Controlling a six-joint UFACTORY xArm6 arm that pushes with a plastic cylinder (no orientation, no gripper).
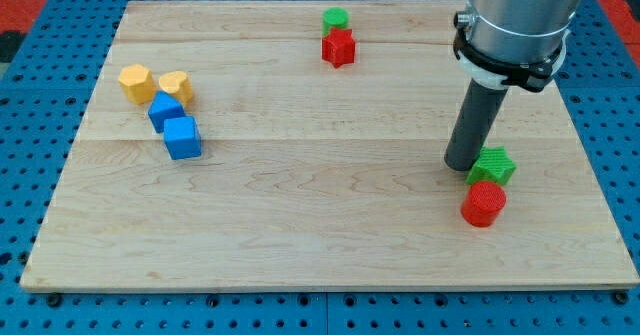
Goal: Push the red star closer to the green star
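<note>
The red star (339, 47) lies near the board's top edge, just right of centre, touching a green round block (335, 19) right above it. The green star (492, 165) lies far off at the view's lower right, with a red round block (484, 203) touching its lower side. My tip (461, 165) rests on the board right against the green star's left side, far from the red star, to the red star's lower right. The arm's grey body hangs over the board's upper right.
At the view's left lie a yellow hexagon (135, 82), a yellow heart-like block (175, 86) and two blue blocks (165, 110) (182, 137) in a tight cluster. The wooden board (300, 235) sits on a blue pegboard table.
</note>
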